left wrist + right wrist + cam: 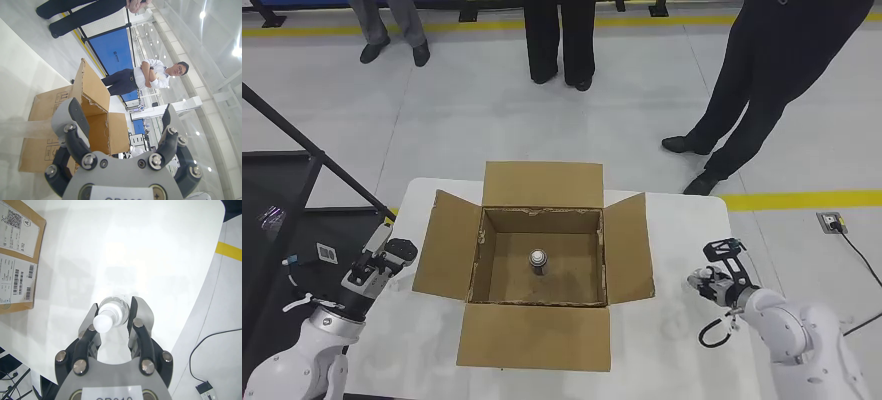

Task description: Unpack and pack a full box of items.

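Note:
An open cardboard box [542,265] stands in the middle of the white table [682,330], all its flaps folded outward. Inside it, a small bottle with a white cap [538,260] stands upright on the bottom. To the right of the box, near the table's right edge, my right gripper [704,277] is shut on a clear bottle with a white cap [111,313], one finger on each side of its body. My left gripper [122,105] is open and holds nothing. It sits left of the box [98,123], close to the left flap.
The table's rounded right corner [217,256] lies close to the right gripper. A cable and a socket [830,222] lie on the floor to the right. A black frame [302,190] stands left of the table. People stand on the floor beyond the far edge.

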You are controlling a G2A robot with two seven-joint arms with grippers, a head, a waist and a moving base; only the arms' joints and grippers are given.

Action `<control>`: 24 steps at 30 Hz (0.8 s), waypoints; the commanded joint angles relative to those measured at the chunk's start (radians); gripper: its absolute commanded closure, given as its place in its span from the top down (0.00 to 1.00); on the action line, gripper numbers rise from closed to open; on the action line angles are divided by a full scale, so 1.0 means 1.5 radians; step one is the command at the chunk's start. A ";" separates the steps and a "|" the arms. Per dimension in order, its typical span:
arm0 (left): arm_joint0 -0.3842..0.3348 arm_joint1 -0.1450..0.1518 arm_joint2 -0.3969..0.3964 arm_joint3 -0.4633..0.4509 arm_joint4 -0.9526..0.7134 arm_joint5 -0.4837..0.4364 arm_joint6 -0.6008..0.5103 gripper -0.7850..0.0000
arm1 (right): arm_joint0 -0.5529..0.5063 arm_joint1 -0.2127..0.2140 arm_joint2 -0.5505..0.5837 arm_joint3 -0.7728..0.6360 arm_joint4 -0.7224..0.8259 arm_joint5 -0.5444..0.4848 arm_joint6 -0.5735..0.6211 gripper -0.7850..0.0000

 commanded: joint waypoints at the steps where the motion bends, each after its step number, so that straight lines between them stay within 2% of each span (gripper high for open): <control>1: 0.000 0.000 0.000 0.000 0.000 0.000 0.000 1.00 | 0.001 0.001 0.002 0.001 0.004 0.003 -0.006 0.03; 2: 0.000 0.000 0.000 0.000 0.000 0.000 0.000 1.00 | 0.001 0.002 0.004 -0.003 0.005 0.006 -0.011 0.00; 6: 0.000 0.000 0.000 0.000 0.000 0.000 0.000 1.00 | -0.017 0.005 0.020 -0.057 0.014 0.019 -0.029 0.00; 14: 0.000 0.000 0.000 0.000 0.000 0.000 0.000 1.00 | -0.090 0.006 0.036 -0.343 0.017 0.092 -0.090 0.00; 19: 0.000 0.000 0.000 0.000 0.000 0.000 0.000 1.00 | -0.081 0.004 -0.017 -0.448 0.001 0.108 -0.122 0.00; 24: 0.000 0.000 0.000 0.000 0.000 0.000 0.000 1.00 | -0.003 0.001 -0.129 -0.434 -0.021 0.081 -0.100 0.00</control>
